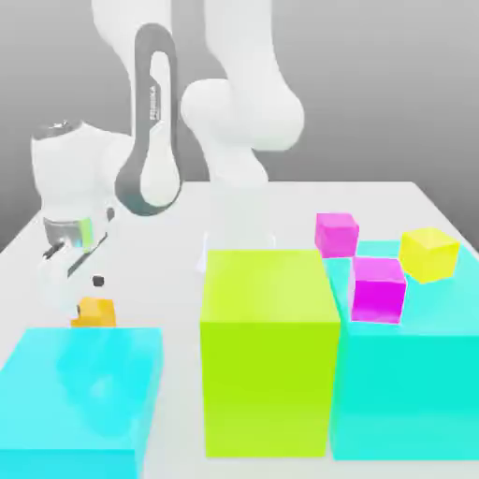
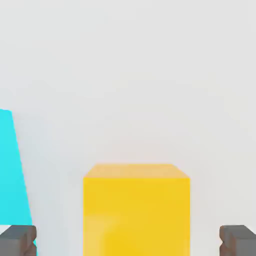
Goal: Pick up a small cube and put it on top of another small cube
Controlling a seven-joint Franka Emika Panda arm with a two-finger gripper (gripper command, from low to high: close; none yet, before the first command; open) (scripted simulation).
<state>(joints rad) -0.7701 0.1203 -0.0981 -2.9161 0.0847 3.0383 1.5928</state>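
The small cube [image 1: 94, 312] is plain orange and sits on the white table at the exterior view's left, just behind the low cyan block [image 1: 79, 398]. My gripper [image 1: 77, 292] hangs right over it, tilted, with its jaws open and nothing held. In the hand view the small cube [image 2: 136, 210] sits centred between my two dark fingertips [image 2: 17, 240], with a gap on each side, and my gripper [image 2: 128, 242] is open around it. The cyan block [image 2: 12, 175] shows beside it.
A tall lime block [image 1: 269, 351] stands in the middle. At the exterior view's right, a large cyan block [image 1: 412, 393] carries a lemon-yellow cube [image 1: 428, 253] and a magenta cube [image 1: 378, 288]. Another magenta cube [image 1: 337, 234] sits behind.
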